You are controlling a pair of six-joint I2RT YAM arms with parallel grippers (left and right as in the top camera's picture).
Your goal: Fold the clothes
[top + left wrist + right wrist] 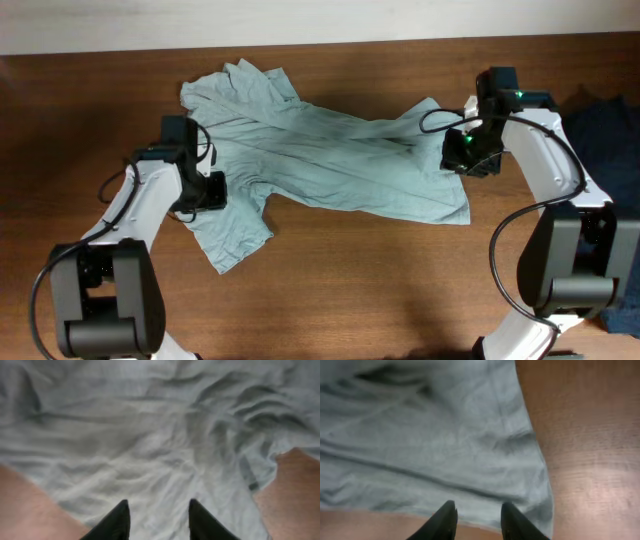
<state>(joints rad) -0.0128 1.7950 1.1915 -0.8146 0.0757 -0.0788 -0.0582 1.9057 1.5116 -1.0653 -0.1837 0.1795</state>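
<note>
The clothes, one pale grey-blue T-shirt (330, 160), lie crumpled and spread across the brown table (380, 290). My left gripper (212, 190) hovers over the shirt's left part near a sleeve. In the left wrist view its black fingers (120, 521) stand apart, and wrinkled cloth (150, 435) lies flat under the gap of that gripper (157, 510). My right gripper (462, 155) is at the shirt's right end. In the right wrist view that gripper (478, 512) is open over the hem (485, 520) of the shirt (430, 435), with bare wood beside it.
A dark navy garment (610, 130) lies at the table's right edge, behind the right arm. Bare wood (585, 460) shows to the right of the shirt's hem. The table's far edge meets a pale wall (300, 20).
</note>
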